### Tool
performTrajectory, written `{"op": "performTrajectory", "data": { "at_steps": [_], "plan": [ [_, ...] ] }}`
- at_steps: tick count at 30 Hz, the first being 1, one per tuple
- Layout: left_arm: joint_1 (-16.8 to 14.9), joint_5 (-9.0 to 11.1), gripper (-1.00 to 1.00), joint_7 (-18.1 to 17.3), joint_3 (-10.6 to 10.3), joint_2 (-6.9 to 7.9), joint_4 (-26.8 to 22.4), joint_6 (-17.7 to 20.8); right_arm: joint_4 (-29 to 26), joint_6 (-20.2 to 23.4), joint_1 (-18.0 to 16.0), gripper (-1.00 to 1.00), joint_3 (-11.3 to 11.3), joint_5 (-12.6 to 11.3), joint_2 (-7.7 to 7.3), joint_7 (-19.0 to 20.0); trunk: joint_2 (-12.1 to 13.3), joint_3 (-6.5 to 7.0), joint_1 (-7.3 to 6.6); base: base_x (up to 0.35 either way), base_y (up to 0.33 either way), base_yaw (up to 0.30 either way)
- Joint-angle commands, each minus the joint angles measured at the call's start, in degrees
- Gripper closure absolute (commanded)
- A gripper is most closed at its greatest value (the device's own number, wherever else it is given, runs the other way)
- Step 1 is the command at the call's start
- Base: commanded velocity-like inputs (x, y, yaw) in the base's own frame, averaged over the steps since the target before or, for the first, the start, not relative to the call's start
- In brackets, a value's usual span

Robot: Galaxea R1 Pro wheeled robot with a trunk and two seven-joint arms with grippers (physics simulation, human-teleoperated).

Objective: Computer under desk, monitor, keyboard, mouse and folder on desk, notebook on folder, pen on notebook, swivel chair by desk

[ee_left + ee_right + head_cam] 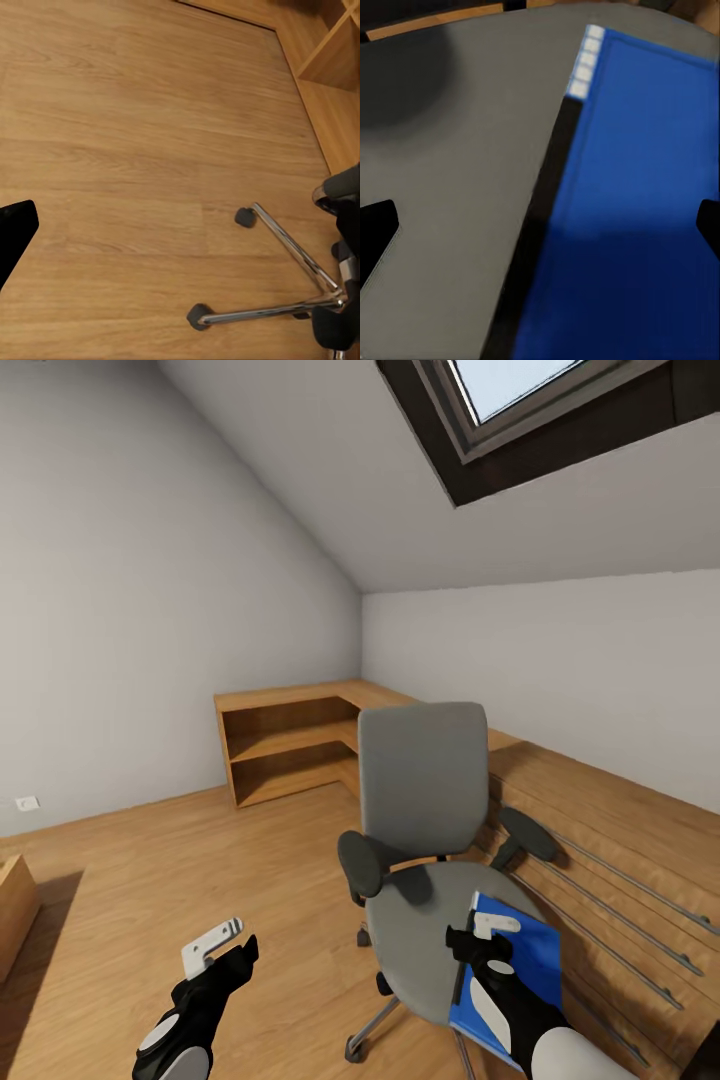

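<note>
The swivel chair stands in mid-room, its grey seat facing me, its chrome base and casters on the wood floor. The bright blue folder lies flat on the right part of the seat, its dark spine running along the inner edge. My right gripper hovers just above the folder's near-left edge, open; in the right wrist view its fingers straddle the spine, one over the seat and one over the blue cover. My left gripper hangs open over bare floor to the left of the chair.
A low wooden corner shelf unit stands against the back walls. A light wooden dresser with long bar handles runs along the right, close behind the chair. A wooden box edge shows at far left. A skylight sits overhead.
</note>
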Motion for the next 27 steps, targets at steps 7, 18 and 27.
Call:
{"op": "performTrajectory", "data": {
  "at_steps": [7, 18, 27],
  "plan": [
    [-0.1, 0.1, -1.0, 0.4, -0.1, -0.03, -0.1, 0.3, 0.0, -0.3, 0.0, -1.0, 0.5, -0.6, 0.09, -0.3, 2.8, 1.2, -1.55, 0.0, 0.0, 0.0],
    [-0.1, 0.1, -1.0, 0.4, -0.1, 0.03, -0.1, 0.3, -0.1, -0.3, 0.0, -1.0, 0.5, -0.6, 0.23, -0.3, 7.2, 3.17, -3.97, 0.0, 0.0, 0.0],
    [-0.1, -0.1, -1.0, 0.4, -0.1, 0.21, -0.1, 0.2, -28.3, 17.0, 4.4, -1.0, -0.2, -0.8, -1.38, -0.6, 8.0, 3.53, -4.41, 0.0, 0.0, 0.0]
  ]
}}
